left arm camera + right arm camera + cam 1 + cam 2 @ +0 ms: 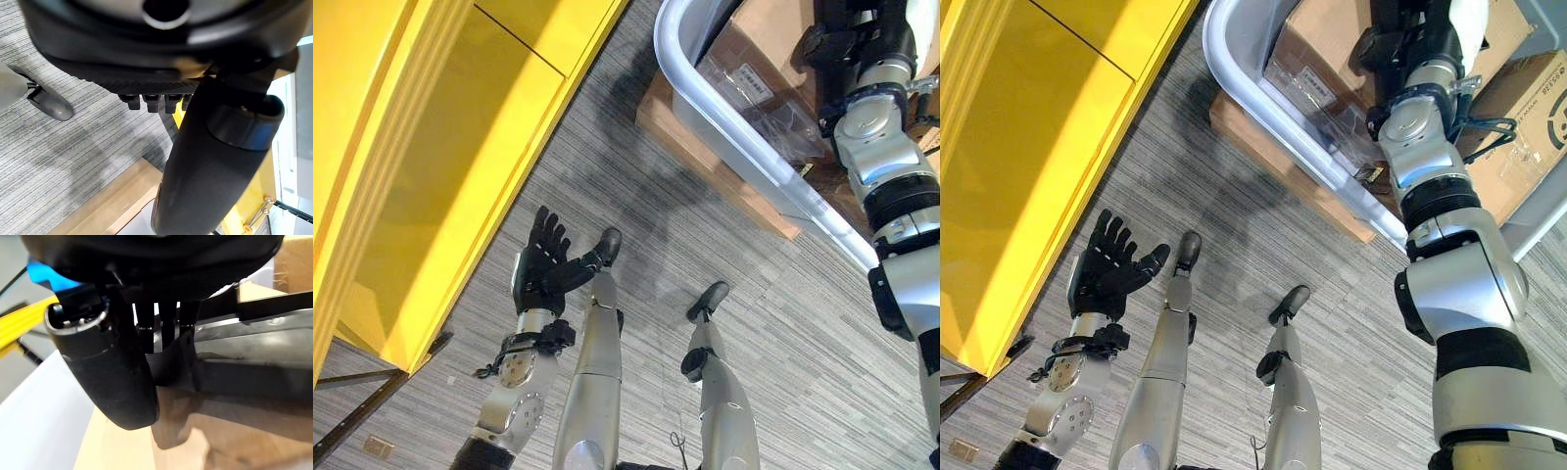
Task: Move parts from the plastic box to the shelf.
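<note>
The floor (636, 235) is covered with grey carpet striped in fine lines. A yellow shelf (440, 186) is stood on it along one side, its long flat faces slanted across the head views, with a dark metal foot (357, 411) seen at its lower end. Opposite the shelf, a low wooden pallet (1283, 166) is laid flat on the carpet. A pale grey plastic box (1263, 88) with a rounded rim is set on the pallet, and brown cardboard boxes (1528, 108) are placed inside it. A wide strip of carpet is left between shelf and pallet.
</note>
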